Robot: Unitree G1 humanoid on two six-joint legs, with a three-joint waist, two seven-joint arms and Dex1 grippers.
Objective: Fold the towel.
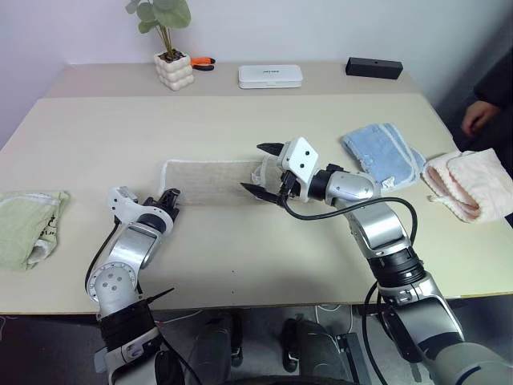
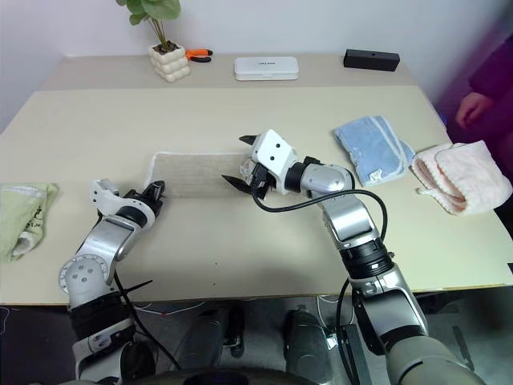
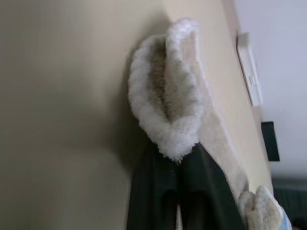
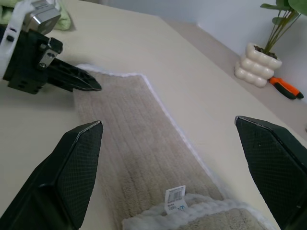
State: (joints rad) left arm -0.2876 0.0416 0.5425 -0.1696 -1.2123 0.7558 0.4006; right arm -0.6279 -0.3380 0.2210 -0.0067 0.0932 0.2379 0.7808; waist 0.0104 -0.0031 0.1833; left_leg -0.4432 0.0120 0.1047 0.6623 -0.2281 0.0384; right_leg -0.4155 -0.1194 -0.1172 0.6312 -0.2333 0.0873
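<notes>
The beige towel [image 1: 210,180] lies flat across the middle of the table, and its right end is folded back on itself, with a white tag [image 4: 175,197] showing there. My left gripper [image 1: 170,198] sits at the towel's near left corner, shut on the white-edged corner [image 3: 168,96], which curls up over the fingertips. My right gripper [image 1: 255,167] hovers open just above the folded right end. Its fingers [image 4: 76,158] stand wide apart with nothing between them.
A light blue folded towel [image 1: 385,155] and a pink cloth [image 1: 465,183] lie at the right, with a person's hand [image 1: 481,116] beyond them. A pale green cloth [image 1: 28,224] lies at the left edge. A plant pot [image 1: 174,68], a white case [image 1: 270,76] and a black box [image 1: 373,67] stand at the back.
</notes>
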